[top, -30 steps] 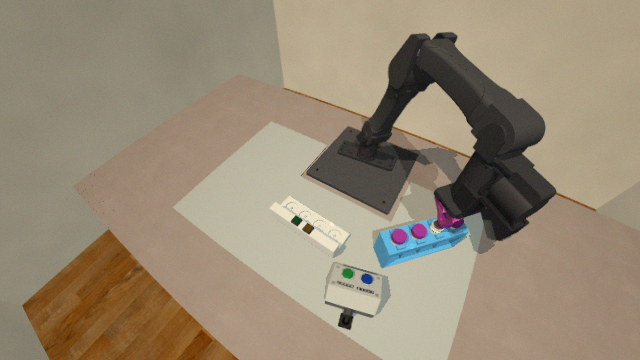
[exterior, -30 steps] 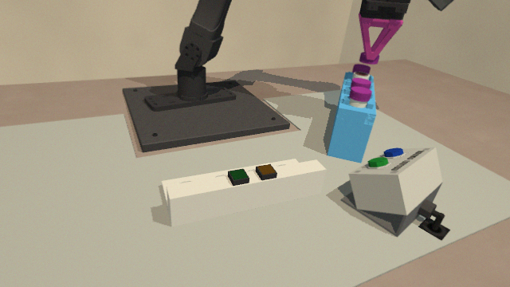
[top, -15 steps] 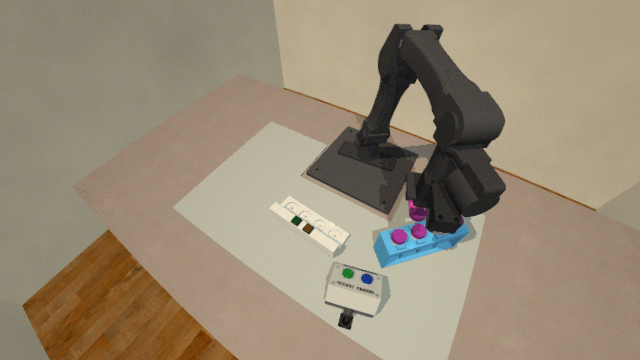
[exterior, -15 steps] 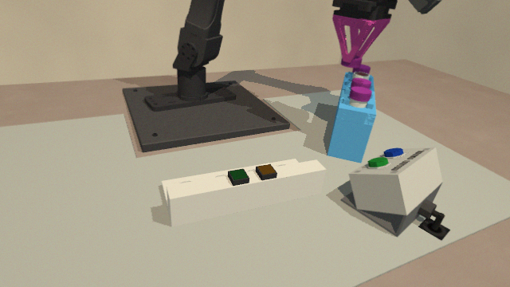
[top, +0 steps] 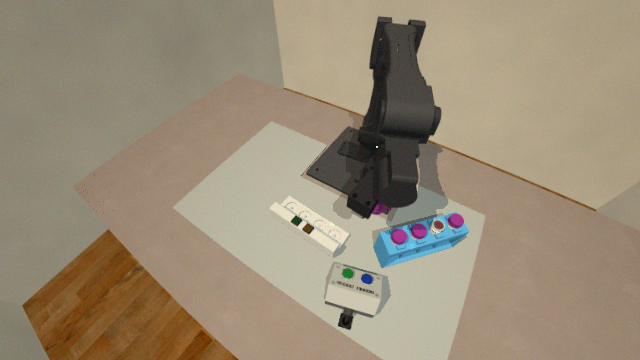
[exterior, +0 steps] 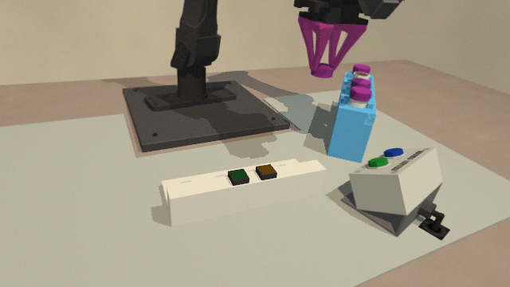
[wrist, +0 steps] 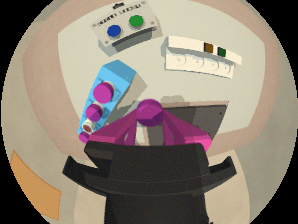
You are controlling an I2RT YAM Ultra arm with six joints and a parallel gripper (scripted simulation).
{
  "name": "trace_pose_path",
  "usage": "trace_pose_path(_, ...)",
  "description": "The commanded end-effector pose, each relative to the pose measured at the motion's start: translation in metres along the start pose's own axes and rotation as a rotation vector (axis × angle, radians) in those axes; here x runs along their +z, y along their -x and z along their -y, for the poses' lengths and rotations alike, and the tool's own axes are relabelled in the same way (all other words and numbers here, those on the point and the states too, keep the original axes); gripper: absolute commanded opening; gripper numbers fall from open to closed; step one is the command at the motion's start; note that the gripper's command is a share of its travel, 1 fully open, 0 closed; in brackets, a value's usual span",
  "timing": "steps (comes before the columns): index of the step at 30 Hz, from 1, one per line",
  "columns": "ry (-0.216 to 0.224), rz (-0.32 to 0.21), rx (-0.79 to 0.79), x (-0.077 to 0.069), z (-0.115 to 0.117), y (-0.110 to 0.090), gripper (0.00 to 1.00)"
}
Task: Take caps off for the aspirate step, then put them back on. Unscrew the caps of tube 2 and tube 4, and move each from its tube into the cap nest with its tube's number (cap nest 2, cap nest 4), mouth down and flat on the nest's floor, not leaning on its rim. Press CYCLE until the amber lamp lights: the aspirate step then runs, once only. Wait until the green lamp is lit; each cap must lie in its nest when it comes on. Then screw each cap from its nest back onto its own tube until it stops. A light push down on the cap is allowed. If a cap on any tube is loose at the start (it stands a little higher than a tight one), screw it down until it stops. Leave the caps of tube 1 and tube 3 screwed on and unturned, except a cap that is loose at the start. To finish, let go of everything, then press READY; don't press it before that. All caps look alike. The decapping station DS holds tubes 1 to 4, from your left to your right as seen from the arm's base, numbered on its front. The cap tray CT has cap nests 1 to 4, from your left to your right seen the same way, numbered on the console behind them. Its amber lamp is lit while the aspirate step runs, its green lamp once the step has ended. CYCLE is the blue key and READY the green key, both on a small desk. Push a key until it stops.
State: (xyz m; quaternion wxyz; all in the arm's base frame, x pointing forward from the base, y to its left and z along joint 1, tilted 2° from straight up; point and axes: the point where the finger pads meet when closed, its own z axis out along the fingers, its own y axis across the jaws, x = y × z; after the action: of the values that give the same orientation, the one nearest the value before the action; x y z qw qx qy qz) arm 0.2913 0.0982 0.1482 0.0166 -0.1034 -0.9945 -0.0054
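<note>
Exterior view: my gripper (exterior: 323, 70) pinches a magenta cap (exterior: 323, 72) by its rim; light, rigid, probably slick, at 10 o'clock of the decapping station (exterior: 351, 127)

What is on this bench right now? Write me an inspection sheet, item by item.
Surface: grey mat on a tan table.
Job's things: blue station carries three capped tubes and one open tube, second from its right end in the top view. White cap tray: nests look unfilled, and the green lamp and amber lamp look dull. Key desk holds the green key and blue key.
Clutter: nothing seen.
Grippers: gripper shut on a magenta cap, raised beside the station.
Cables: nothing seen.
Surroundings: plain walls, wood floor.
</note>
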Motion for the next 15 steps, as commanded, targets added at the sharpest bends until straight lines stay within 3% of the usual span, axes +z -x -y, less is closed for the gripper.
trace_pose_path(1,0.002,0.010,-0.024,-0.002,0.022,0.012,0.00)
trace_pose_path(10,0.000,0.011,-0.024,-0.003,0.090,0.044,0.00)
trace_pose_path(12,0.000,0.011,-0.024,-0.003,0.090,0.044,0.00)
trace_pose_path(15,-0.001,0.011,-0.024,-0.003,0.113,0.055,0.00)
